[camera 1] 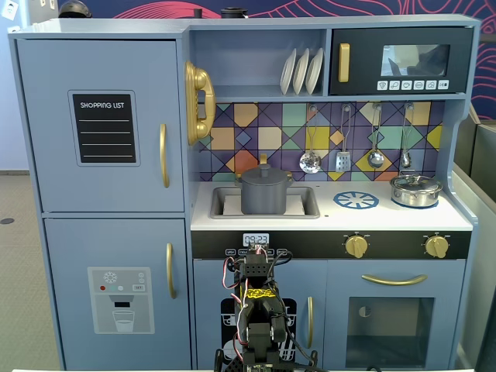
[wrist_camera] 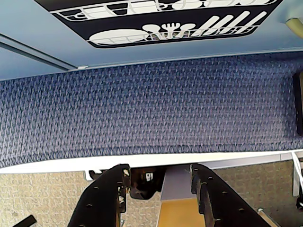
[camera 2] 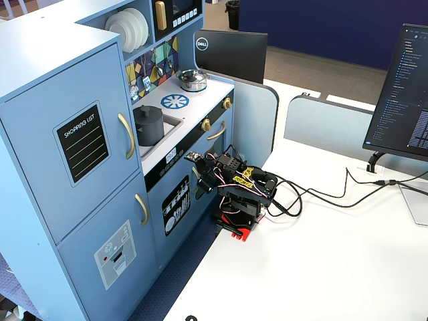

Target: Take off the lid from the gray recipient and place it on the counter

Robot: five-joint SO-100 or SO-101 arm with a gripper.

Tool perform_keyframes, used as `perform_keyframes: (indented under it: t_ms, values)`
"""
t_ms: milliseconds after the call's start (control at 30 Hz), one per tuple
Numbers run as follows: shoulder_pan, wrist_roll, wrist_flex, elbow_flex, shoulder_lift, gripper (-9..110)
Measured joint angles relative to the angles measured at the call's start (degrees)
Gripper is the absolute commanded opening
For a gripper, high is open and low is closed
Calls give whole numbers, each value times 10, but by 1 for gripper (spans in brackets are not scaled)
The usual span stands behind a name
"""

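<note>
The gray recipient stands in the recessed sink on the left of the white counter. Its dark-gray lid with a small knob sits shut on top. In a fixed view from the side, the pot and lid show the same. My arm is folded low in front of the kitchen, well below the counter. In the wrist view my gripper is open and empty, facing the blue carpet and the kitchen's lower door. The pot and lid are out of the wrist view.
A shiny silver lidded pot stands at the counter's right, with a blue burner circle beside it. Utensils hang on the back wall above. The arm's base sits at the white table's edge, with cables and a monitor nearby.
</note>
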Motion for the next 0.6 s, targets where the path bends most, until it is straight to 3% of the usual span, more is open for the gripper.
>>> perform_keyframes:
  t_ms: [600]
  values:
    - [50, -25, 0, -35, -9, 0]
